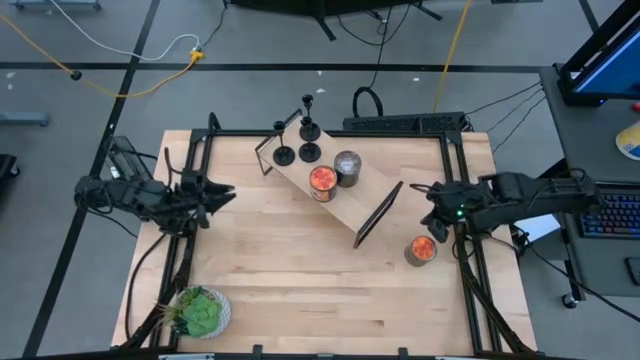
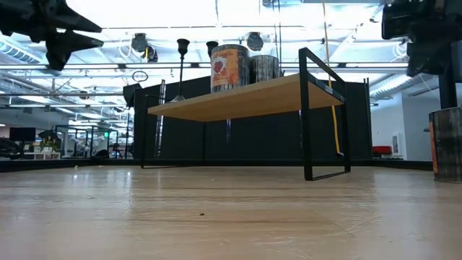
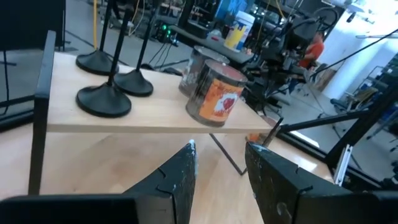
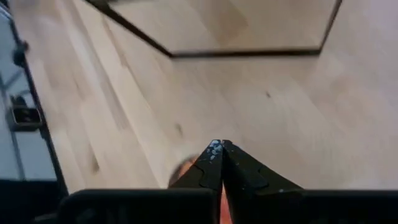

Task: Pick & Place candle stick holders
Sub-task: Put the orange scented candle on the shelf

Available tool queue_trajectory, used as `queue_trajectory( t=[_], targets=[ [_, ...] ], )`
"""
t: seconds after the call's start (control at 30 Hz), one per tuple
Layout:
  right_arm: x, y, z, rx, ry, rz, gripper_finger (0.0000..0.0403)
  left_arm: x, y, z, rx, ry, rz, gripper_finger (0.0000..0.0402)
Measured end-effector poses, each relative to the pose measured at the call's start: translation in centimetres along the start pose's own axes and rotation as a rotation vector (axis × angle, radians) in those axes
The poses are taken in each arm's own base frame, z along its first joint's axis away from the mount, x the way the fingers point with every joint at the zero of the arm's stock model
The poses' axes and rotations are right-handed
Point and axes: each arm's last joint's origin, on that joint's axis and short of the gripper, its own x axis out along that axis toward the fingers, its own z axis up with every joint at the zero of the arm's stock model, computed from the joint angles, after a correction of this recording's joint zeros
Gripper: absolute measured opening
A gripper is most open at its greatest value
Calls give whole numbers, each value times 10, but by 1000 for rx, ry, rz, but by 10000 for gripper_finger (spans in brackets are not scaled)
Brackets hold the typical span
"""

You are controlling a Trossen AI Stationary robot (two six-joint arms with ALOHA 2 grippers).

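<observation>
Three black candle stick holders (image 1: 300, 148) stand by their round bases on the far left end of a wooden shelf (image 1: 345, 200) with black metal legs. They also show in the left wrist view (image 3: 104, 99) and their tops in the low view (image 2: 182, 48). My left gripper (image 1: 228, 193) is open and empty, raised left of the shelf and pointing toward it (image 3: 221, 163). My right gripper (image 1: 425, 207) is shut and empty (image 4: 217, 149), raised over the table just right of the shelf's near right leg.
An orange-labelled can (image 1: 322, 182) and a silver can (image 1: 347, 166) stand on the shelf beside the holders. Another can (image 1: 421, 250) stands on the table near my right gripper. A leafy green plant (image 1: 200, 312) sits at the near left corner.
</observation>
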Motion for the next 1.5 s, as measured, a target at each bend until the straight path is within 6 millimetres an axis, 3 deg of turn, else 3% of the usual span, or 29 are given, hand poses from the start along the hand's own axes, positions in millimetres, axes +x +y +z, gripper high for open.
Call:
queue_trajectory(
  t=[0.2, 0.4, 0.63, 0.8, 1.23, 1.5],
  targets=[
    [-6, 4, 1, 40, 187, -92, 36, -1, 2, -3, 10, 23, 12, 145],
    [-5, 0, -6, 112, 395, -196, 100, -1, 3, -3, 1, 31, 16, 145],
    [-1, 2, -4, 128, 399, -216, 179, -1, 3, -3, 1, 31, 16, 145],
    [3, 4, -1, 151, 390, -213, 213, -1, 3, -3, 1, 31, 16, 145],
    [38, -3, -6, 158, 436, -257, 225, -1, 2, -3, -6, 21, 19, 145],
    [48, -9, -12, 159, 442, -270, 228, -1, 2, -3, -7, 20, 20, 145]
  ],
)
